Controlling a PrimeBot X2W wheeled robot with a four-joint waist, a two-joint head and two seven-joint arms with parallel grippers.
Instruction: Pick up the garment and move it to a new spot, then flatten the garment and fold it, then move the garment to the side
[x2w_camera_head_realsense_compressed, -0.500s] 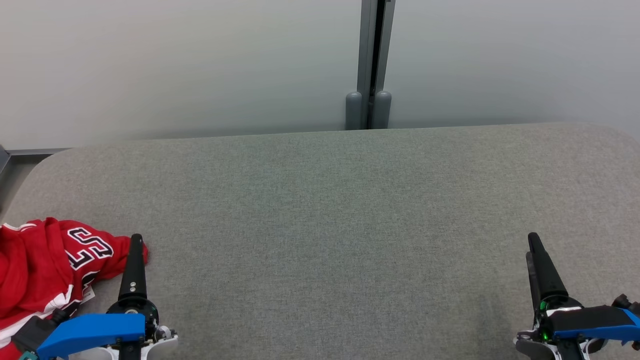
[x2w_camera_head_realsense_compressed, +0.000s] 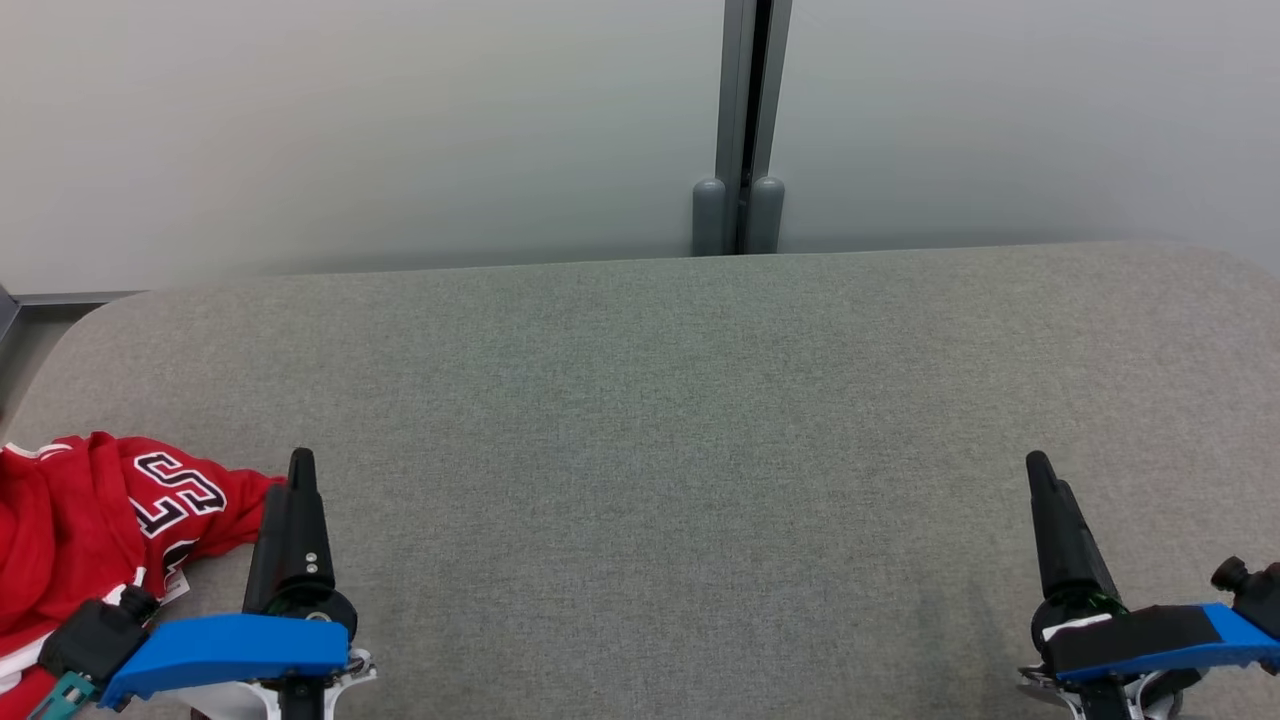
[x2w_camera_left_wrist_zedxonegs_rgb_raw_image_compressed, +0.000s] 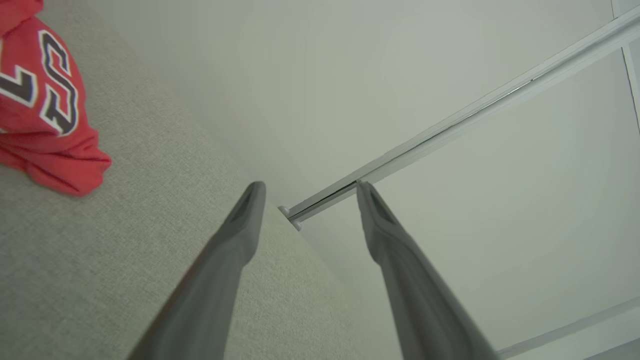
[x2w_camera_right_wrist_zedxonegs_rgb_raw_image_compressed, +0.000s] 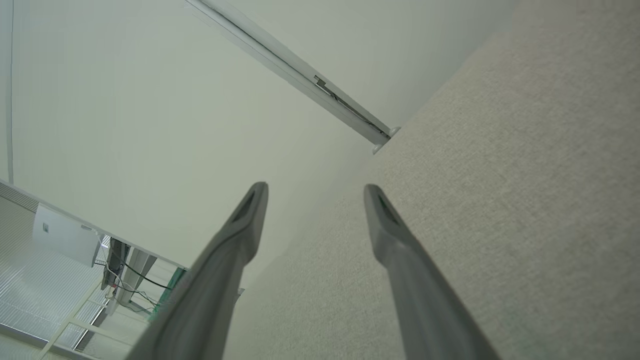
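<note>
The garment (x2w_camera_head_realsense_compressed: 85, 520), a red jersey with dark, white-edged numerals, lies crumpled at about 8 o'clock in my head view, close to the left end of the grey worktop (x2w_camera_head_realsense_compressed: 640, 400) and cut off by the picture's edge, so I cannot tell how much of it there is or whether any hangs over the side. Nothing holds it. My left tool (x2w_camera_head_realsense_compressed: 299, 470) stands at the garment's 3 o'clock, tip just beside the nearest red fold. Along my left wrist view the fingers are apart with nothing between them, pointing towards the far wall, and the cloth sits off at their 10 o'clock, clear of both. My right tool (x2w_camera_head_realsense_compressed: 1040, 468) is well away at about 4 o'clock in the head view, fingers likewise apart over bare worktop. A grey post (x2w_camera_head_realsense_compressed: 740, 130) rises behind the worktop at 12 o'clock.

I judge the pick-up is not yet begun. The risks as I see them: my left tool is aimed past the heap, so closing here would catch nothing. If I swing to 9 o'clock and pinch only the top fold, the bundle may trail and twist, making the flattening harder. Pushing into it from the side could shove it off the near edge. Coming down too steeply could dig my fingertips into the soft covering
</note>
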